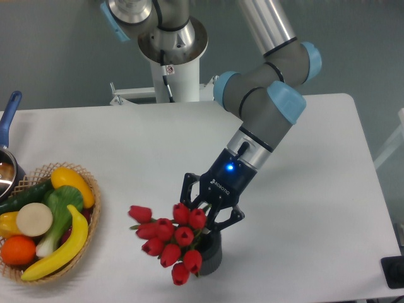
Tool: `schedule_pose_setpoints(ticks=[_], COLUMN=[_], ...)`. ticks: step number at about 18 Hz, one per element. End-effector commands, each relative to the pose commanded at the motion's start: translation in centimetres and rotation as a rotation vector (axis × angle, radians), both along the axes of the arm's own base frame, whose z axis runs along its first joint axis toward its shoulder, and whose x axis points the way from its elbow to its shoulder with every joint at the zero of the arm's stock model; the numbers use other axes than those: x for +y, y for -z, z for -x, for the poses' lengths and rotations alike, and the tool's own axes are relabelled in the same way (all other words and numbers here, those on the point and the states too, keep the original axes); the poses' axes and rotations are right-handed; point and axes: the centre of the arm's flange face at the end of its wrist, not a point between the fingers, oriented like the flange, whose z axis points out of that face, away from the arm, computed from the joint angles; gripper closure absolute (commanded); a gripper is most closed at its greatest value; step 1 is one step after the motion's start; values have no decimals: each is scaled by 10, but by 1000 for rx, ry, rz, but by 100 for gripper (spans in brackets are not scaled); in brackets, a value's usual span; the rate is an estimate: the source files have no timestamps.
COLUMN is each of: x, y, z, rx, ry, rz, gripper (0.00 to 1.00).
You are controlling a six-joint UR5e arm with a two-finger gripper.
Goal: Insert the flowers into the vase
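1. Camera view: the arm reaches down from the upper middle, its grey links and blue-capped joints bending at an elbow above the table's [126, 145] far half, then slanting down and to the left toward the near edge.
2. The wrist tilts, with a blue light glowing on the black body of the gripper [205, 218], which points down-left at the bunch.
3. Its black fingers [187, 189] spread on either side of the stems just above the vase [210, 252]; the buds hide the fingertips, so I cannot tell whether they clamp the stems or stand loose around them.
4. The flowers [170, 237] lean out to the left of the vase, red buds fanned low over the table, stems running into the vase's mouth.
5. The vase stands upright near the front edge, directly below the gripper.
6. A wicker basket [88, 221] of toy produce sits well apart at the left, beside a pot [7, 167] with a blue handle.
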Motion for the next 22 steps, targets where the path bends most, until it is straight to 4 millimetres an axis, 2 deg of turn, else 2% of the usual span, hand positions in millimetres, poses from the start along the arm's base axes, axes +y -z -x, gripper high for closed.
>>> schedule_pose_setpoints(ticks=[4,10,14,16,19,22], x=[-17,-48,-94,-115,-137,-163], y=[4,-2,-16,-13,-2,17], z=[9,23,52,68,84,101], rx=[-13,-12,10,16,26,89], ry=[-31,-87,-178,-214,-253,-353], rz=[6,8,5,6,31,217], gripper=[1,0,0,0,0,0])
